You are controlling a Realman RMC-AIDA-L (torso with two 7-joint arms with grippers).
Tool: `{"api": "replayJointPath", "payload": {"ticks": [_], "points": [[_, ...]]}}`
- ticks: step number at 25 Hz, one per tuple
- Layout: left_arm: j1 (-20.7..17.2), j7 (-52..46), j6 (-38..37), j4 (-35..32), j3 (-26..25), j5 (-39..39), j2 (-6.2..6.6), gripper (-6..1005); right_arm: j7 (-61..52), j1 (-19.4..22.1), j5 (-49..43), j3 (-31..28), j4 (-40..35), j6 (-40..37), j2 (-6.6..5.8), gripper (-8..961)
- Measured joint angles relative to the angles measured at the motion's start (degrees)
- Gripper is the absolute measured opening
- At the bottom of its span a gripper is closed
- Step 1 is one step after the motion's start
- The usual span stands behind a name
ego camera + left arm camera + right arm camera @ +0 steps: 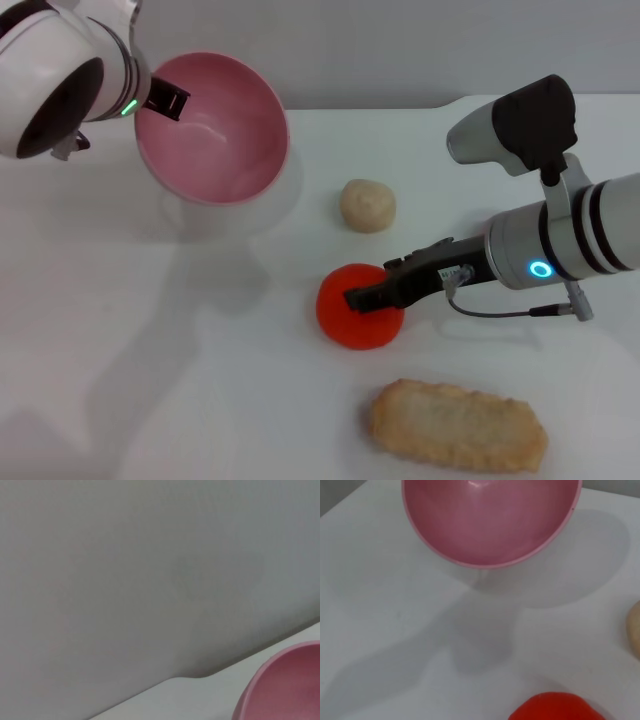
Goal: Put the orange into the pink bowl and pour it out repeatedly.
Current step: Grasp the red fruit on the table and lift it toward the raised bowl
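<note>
My right gripper is closing on the orange on the table, so next I lift it into the tipped pink bowl, which my left gripper holds up by the rim, left of the orange.

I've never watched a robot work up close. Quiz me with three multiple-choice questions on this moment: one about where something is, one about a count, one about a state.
1. Where is the orange?
A. in the pink bowl
B. on the table, at the right gripper
C. on the biscuit

2. How many things lie on the table besides the orange?
A. two
B. four
C. none

3. How is the pink bowl held?
A. flat on the table
B. upside down
C. lifted and tilted, empty

Answers:
1 B: the right gripper is against the orange on the white table.
2 A: a beige ball and a long biscuit.
3 C: the left gripper holds its rim above the table, its opening facing the camera.
</note>
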State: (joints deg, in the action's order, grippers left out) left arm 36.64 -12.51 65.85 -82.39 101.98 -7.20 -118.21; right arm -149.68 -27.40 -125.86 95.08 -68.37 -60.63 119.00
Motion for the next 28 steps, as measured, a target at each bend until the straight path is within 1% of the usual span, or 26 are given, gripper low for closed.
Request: {"api": "replayJointPath", "payload": {"ticks": [7,12,14,16,23,28], "points": [[-0.05,0.56,0.02,0.02,0.16,0.05,0.00,43,-0.24,-2.10,0.01,0.95,4.24,1.55,0.09,661],[-0.05,1.31,-0.05,0.02,0.13,0.13,-0.03,43,-1.99,-5.36,0.11,1.72,9.88,3.04,0.10,637],[-0.10,1.37,-0.07,-0.09,0.13,0.16,-0.02,43,-3.22,-6.33,0.09,1.70,11.02,2.89,0.04,628],[-0.28,1.41,-0.09,-0.36,0.13,0.17,0.02,43,-3.28,-6.36,0.01,1.69,10.49,2.48,-0.09,619],[-0.44,1.96,-0.45,-0.21,-0.24,0.42,0.04,43,-2.72,-4.24,-1.49,1.70,5.51,1.97,-0.15,586],[-0.46,1.97,-1.50,0.03,-0.43,0.84,0.09,43,-2.81,-1.97,-2.86,1.27,0.54,1.70,-0.22,338]]}}
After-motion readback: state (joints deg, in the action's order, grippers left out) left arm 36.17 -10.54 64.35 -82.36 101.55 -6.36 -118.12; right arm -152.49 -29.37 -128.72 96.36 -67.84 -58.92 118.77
